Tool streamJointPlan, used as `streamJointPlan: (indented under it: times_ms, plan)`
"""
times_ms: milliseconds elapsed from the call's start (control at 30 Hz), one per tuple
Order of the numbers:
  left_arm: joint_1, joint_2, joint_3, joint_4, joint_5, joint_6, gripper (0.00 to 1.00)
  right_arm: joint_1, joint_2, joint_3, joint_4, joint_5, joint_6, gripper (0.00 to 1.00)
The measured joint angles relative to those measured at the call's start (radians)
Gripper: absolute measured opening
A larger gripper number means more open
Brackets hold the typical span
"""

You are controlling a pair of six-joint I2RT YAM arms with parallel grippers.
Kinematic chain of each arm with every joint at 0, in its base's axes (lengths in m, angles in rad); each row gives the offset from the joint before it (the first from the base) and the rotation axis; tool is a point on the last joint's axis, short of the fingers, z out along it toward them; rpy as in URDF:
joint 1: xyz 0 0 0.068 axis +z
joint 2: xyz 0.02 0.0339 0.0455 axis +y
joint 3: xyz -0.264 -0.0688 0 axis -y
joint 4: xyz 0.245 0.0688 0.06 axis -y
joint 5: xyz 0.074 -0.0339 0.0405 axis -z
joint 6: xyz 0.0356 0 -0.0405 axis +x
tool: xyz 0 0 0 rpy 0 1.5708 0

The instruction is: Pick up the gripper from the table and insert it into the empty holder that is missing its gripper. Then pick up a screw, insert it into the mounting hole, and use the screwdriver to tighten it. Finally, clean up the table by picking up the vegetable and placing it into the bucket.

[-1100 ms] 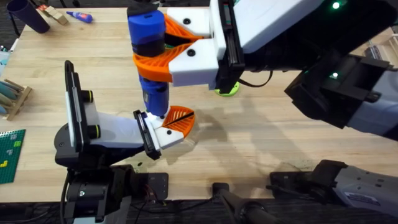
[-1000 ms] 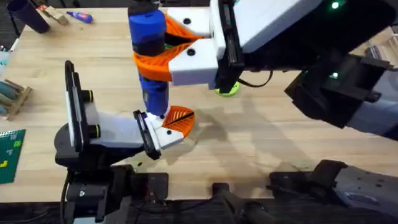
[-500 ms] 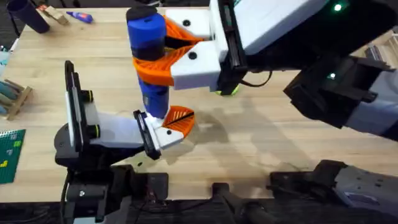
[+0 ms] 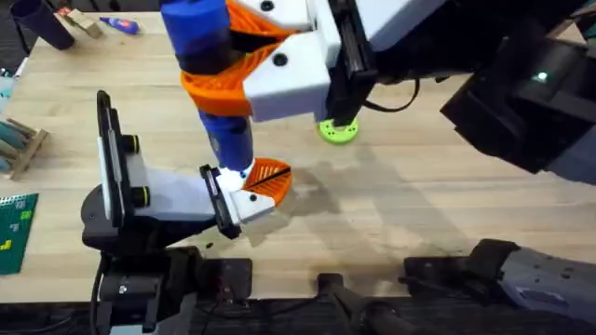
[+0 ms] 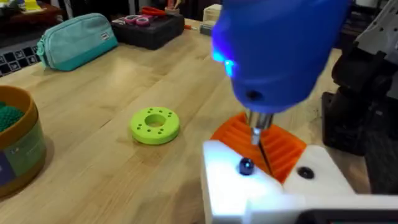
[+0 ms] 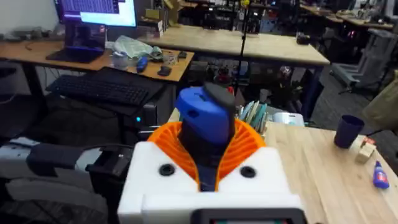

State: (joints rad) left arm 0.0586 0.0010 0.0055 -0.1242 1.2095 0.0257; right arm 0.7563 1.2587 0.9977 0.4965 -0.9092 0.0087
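Right gripper [image 4: 223, 70], reaching in from my lower-right base and crossing past the middle of the table, has its orange ribbed pads [image 4: 219, 93] closed around the blue screwdriver [image 4: 209, 65], which I hold upright over the work. From the right wrist camera I see the screwdriver [image 6: 205, 118] standing up between the two orange pads [image 6: 249, 146], its black band pinched in the middle. Its narrower lower shaft comes down to the small orange ribbed gripper [image 4: 265, 179], which sits seated at the end of the white-bodied holder [image 4: 163, 191]; that holder is my own left gripper, near the front-left edge of the wooden table [image 4: 419, 205], with its flat black plate upright and two yellow-ringed knobs beside it. In the left wrist view the screwdriver [image 5: 280, 56] hangs large and close, its thin metal tip hovering just above a small dark screw [image 5: 246, 166] set in the white base, with the orange ribbed gripper [image 5: 273, 146] right behind the tip. My left gripper's fingers are closed. A green disc [image 4: 338, 130] lies on the table behind the holder, and a yellowish bucket [image 5: 18, 149] with something green inside stands at the edge of the left wrist view.
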Motion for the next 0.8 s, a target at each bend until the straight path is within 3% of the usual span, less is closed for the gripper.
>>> streamJointPlan:
  times_ms: [800]
  plan:
    - [0.000,0.000,0.000,0.000,0.000,0.000,0.008,0.000,0.029,0.000,-0.022,-0.042,-0.043,0.097]
